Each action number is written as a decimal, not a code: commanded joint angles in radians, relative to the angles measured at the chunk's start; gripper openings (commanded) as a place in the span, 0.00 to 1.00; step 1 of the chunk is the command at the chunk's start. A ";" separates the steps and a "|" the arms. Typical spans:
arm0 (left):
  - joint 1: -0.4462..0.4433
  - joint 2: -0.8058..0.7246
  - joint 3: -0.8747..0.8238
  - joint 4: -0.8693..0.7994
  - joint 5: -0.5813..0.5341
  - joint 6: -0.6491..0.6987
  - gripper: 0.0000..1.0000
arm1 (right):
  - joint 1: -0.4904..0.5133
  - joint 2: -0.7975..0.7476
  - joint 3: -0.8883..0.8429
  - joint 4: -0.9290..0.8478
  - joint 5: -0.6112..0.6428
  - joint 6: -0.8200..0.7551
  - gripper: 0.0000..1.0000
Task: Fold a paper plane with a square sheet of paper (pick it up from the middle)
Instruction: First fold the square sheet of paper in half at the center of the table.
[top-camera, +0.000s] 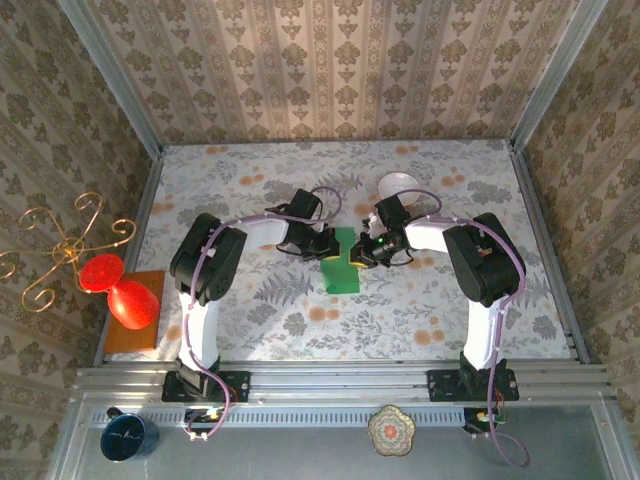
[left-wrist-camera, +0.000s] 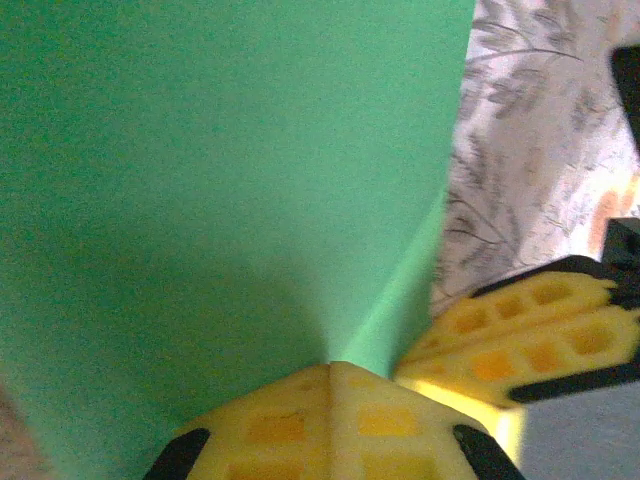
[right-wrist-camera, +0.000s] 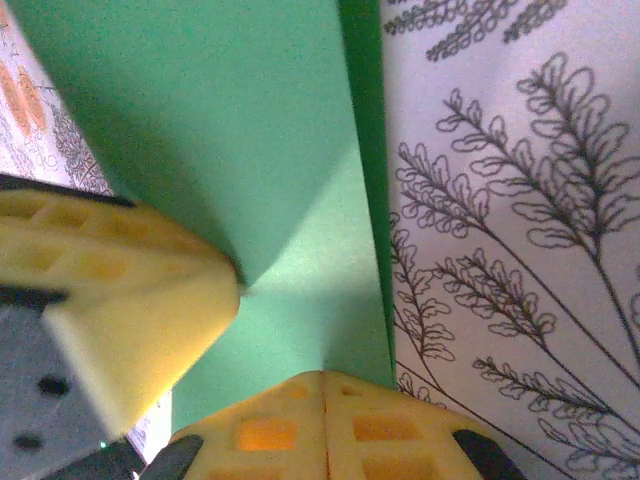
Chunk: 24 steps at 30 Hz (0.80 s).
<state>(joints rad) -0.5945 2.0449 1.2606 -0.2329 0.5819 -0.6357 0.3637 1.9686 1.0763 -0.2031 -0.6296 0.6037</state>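
Top external view: the left gripper (top-camera: 326, 246) and the right gripper (top-camera: 358, 254) meet tip to tip over the middle of the table (top-camera: 430, 310). The square sheet of paper (top-camera: 343, 275) lies directly between and under them. It shows as a narrow green strip whose far end reaches past the fingertips and whose near end reaches back toward the arm bases.

Left wrist view: the left gripper's yellow fingers (left-wrist-camera: 280, 425) are pressed together, and a raised crease of the green paper runs straight into the seam between them. The paper spreads ahead of the tips and to their left. The right gripper's pads sit just beside these tips on the right.

Right wrist view: the right gripper's fingers (right-wrist-camera: 270, 435) are likewise pressed together, pinching the paper where its edge meets their seam. The paper rises ahead and to the left of the tips, with bare table to the right. One left-gripper pad stands close on the left, touching the paper.

Containers: a white bowl (top-camera: 400, 184) sits on the table just beyond the right gripper, apart from it, its inside plain white. A blue cup (top-camera: 128, 438), dark inside, and a patterned dish (top-camera: 391, 430) stand well behind both grippers, on the ledge nearer than the arm bases.
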 joint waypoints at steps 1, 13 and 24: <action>0.061 -0.006 -0.062 0.039 0.008 -0.012 0.05 | -0.006 0.120 -0.065 -0.165 0.267 -0.015 0.09; 0.215 -0.135 -0.149 0.029 -0.027 0.030 0.05 | -0.014 0.111 -0.068 -0.154 0.277 -0.008 0.09; 0.001 -0.039 0.004 0.108 0.005 -0.050 0.05 | -0.014 0.122 -0.068 -0.148 0.268 -0.005 0.09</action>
<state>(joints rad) -0.5873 1.9469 1.2224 -0.1364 0.5766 -0.6590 0.3634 1.9701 1.0763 -0.2005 -0.6300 0.6041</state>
